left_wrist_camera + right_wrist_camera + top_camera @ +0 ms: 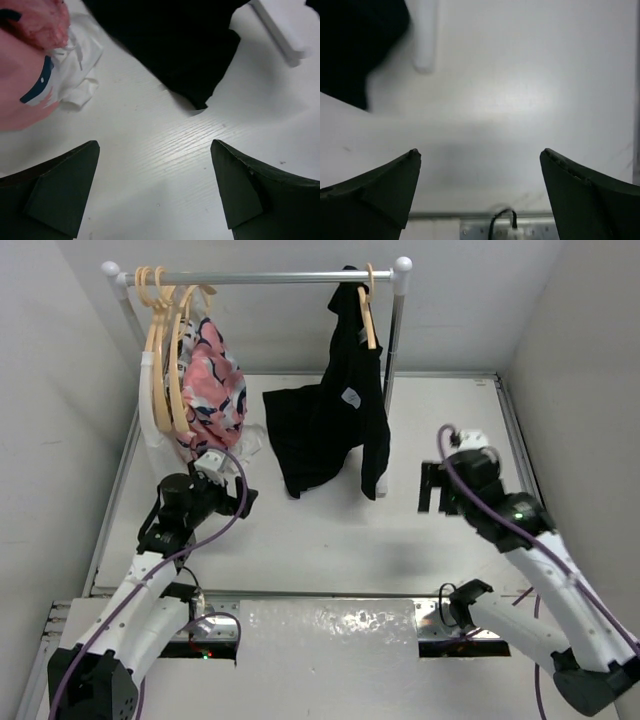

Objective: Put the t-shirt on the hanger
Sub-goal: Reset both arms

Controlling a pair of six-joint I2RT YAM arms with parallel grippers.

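Note:
The black t-shirt (335, 425) hangs from a single cream hanger (367, 310) hooked on the rail at the right; its lower part spreads to the left over the table. A small white label (351, 396) shows on it. My left gripper (225, 480) is open and empty, left of the shirt's hem. In the left wrist view the black fabric (175, 45) lies beyond the wide-apart fingers (65, 190). My right gripper (432, 488) is open and empty, right of the shirt. The right wrist view shows a black fabric edge (355, 45) at upper left.
A bunch of cream hangers (165, 350) hangs at the rail's left end with a pink, white and navy patterned garment (210, 380), which also shows in the left wrist view (30, 75). The rack's right post (393, 350) stands behind the shirt. Walls close in on both sides.

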